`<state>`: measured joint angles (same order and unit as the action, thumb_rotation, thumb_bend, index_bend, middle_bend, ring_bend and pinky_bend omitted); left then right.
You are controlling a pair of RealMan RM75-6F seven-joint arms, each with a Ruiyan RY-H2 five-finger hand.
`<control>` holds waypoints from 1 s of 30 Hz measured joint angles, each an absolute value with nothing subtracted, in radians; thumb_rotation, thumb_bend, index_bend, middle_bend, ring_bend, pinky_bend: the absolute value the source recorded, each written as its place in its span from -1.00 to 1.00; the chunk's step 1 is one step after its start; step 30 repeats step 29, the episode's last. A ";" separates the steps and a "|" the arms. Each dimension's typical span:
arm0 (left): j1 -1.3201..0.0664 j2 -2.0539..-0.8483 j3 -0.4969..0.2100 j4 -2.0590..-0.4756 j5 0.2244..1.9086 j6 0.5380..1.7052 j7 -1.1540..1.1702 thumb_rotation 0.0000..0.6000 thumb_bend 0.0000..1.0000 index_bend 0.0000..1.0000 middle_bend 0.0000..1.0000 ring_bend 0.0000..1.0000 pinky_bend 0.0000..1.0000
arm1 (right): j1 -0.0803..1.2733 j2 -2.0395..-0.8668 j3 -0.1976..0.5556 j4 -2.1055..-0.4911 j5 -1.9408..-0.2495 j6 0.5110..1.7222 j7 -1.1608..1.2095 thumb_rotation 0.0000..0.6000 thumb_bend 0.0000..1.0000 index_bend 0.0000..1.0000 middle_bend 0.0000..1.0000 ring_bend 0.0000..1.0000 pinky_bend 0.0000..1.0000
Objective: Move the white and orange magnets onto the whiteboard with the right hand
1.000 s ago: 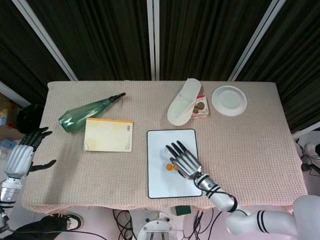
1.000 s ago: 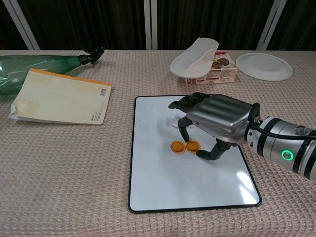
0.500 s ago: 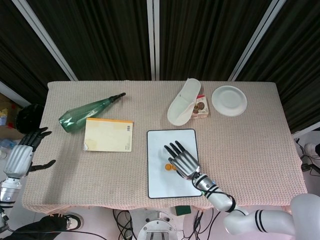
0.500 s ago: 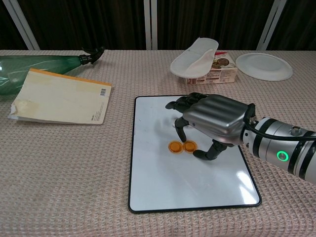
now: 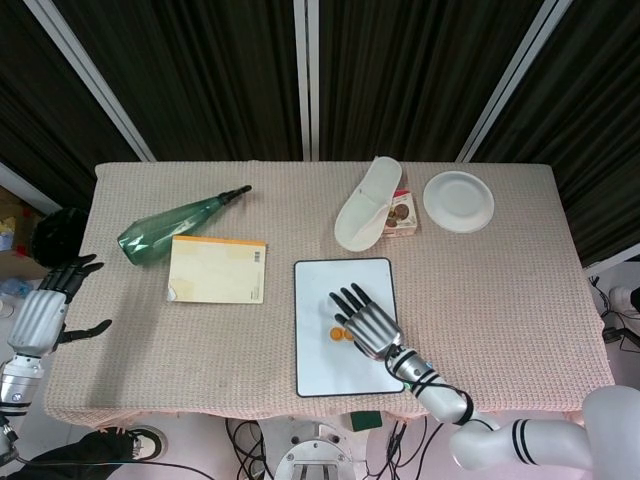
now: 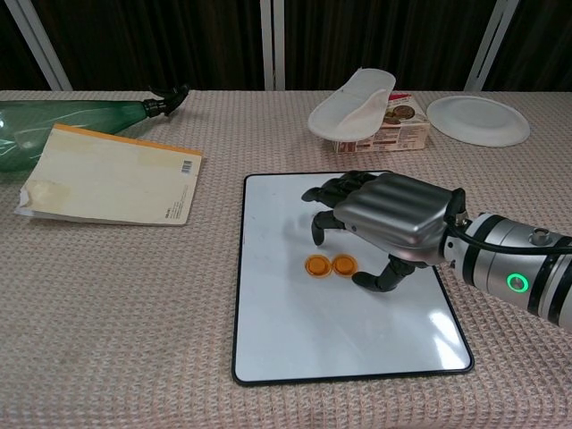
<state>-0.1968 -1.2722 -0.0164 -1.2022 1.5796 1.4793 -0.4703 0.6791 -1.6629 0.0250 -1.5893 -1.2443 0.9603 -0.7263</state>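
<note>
Two round orange magnets (image 6: 317, 264) (image 6: 343, 264) lie side by side on the whiteboard (image 6: 295, 331), near its middle. In the head view, both orange magnets peek out at the left edge of my right hand (image 5: 365, 320) on the whiteboard (image 5: 320, 365). My right hand (image 6: 384, 219) hovers palm down just behind and right of the magnets, fingers spread and bent downward, holding nothing. No white magnet shows; the hand covers part of the board. My left hand (image 5: 45, 310) hangs off the table's left edge with its fingers apart and empty.
A yellow notebook (image 6: 107, 174) and a green bottle (image 6: 71, 116) lie to the left. At the back right are a white slipper (image 6: 353, 103), a snack box (image 6: 393, 130) and a white plate (image 6: 478, 119).
My right hand has opened its fingers slightly near the orange magnets, which were nudged a little to the left. The left hand has not moved.
</note>
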 measured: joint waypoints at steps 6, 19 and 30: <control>-0.198 -1.270 -0.017 -1.206 1.580 1.478 -0.468 1.00 -0.77 -0.66 -0.78 -0.81 -0.72 | 0.672 -1.638 0.017 -1.621 -1.268 0.981 -0.710 1.00 -0.53 -0.55 -1.00 -1.00 -1.00; -0.196 -1.254 -0.021 -1.240 1.586 1.498 -0.447 1.00 -0.77 -0.66 -0.78 -0.81 -0.72 | 0.518 -1.400 -0.039 -1.720 -1.448 1.258 -0.464 1.00 -0.59 -1.00 -1.00 -1.00 -1.00; -0.188 -1.237 -0.025 -1.280 1.588 1.515 -0.404 1.00 -0.77 -0.66 -0.78 -0.81 -0.72 | 0.249 -1.306 -0.035 -1.538 -1.443 1.585 -0.157 1.00 -0.59 -1.00 -1.00 -1.00 -1.00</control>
